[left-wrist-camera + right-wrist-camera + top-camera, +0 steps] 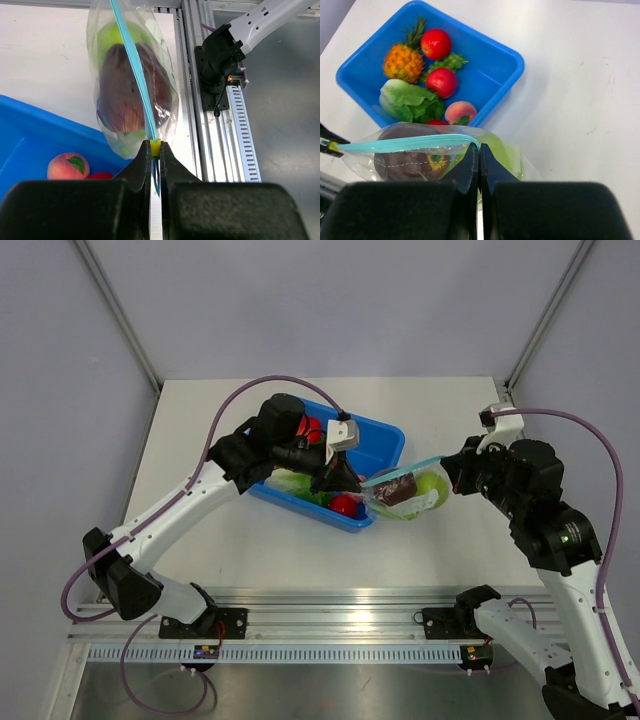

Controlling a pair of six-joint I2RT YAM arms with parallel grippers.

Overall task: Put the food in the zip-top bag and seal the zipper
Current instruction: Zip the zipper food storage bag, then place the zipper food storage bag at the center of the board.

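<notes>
Our left gripper (155, 146) and right gripper (479, 147) each pinch tight one end of the thin teal zipper strip (405, 144). We see the small clear crinkly plastic bag (405, 492) just beside the blue rectangular plastic tray (490, 80), a dark purple fruit (122, 95) and green apple (112, 35) inside.

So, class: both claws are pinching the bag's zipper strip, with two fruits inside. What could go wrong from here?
1. The left claw and right claw pinch only the thin zipper; it could slip out, dropping the bag.
2. The dark fruit and green apple bulge near the mouth, so the strip may not seal fully.
3. The peach and other food lie in the blue tray; sealing now would leave them out.
</notes>
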